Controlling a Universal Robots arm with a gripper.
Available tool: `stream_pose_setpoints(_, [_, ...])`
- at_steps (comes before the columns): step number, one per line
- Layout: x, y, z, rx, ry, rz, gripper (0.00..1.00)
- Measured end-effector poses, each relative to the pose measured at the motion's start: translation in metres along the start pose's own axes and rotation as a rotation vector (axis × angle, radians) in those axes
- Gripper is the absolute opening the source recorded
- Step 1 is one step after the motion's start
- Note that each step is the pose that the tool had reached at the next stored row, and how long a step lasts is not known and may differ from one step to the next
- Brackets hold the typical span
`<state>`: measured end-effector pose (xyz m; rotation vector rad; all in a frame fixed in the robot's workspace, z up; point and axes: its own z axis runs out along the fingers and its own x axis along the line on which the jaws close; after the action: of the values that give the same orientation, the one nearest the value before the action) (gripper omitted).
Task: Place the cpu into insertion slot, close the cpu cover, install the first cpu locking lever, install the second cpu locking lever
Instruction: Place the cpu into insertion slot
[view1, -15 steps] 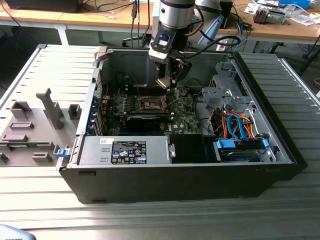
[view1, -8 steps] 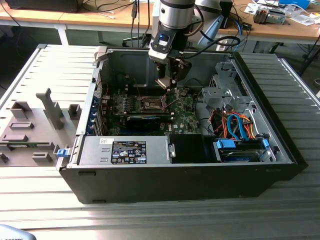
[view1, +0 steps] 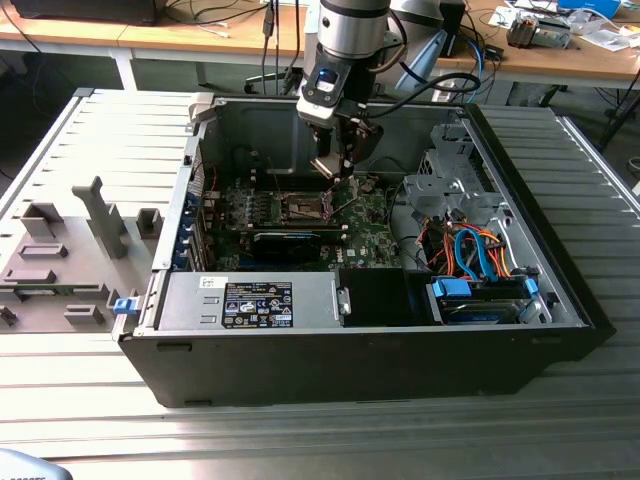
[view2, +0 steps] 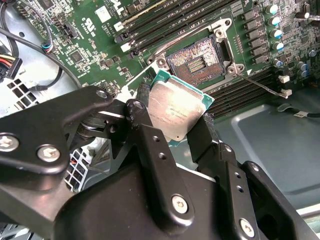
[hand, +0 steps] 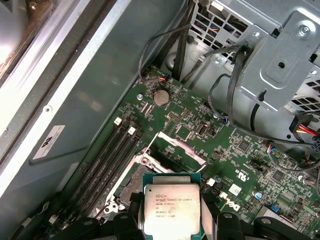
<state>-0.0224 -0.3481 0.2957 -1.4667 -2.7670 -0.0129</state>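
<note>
My gripper (view1: 337, 176) hangs inside the open computer case, just above the green board and slightly to the exterior view's right of the insertion slot (view1: 305, 207). It is shut on the cpu (view2: 177, 107), a pale silver square plate pinched by two opposite edges between the black fingers (view2: 142, 122). In the second wrist view the insertion slot (view2: 196, 59) lies uncovered beyond the cpu, its brownish contact field showing, and a thin wire lever (view2: 262, 86) sticks out beside it. In the first wrist view the cpu (hand: 171, 207) hovers over the slot (hand: 131, 184), with the cpu cover (hand: 185, 149) tilted up behind it.
A long black card (view1: 290, 243) and a grey labelled box (view1: 250, 300) sit in front of the slot. A metal drive cage (view1: 455, 185) with orange and blue cables (view1: 480, 255) stands at the exterior view's right. Memory slots (view2: 165, 20) flank the socket.
</note>
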Motion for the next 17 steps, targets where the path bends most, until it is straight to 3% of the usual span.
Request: stream_pose_setpoints(17, [0.0, 0.0, 0.0018, -0.0002, 0.0, 0.012, 0.55])
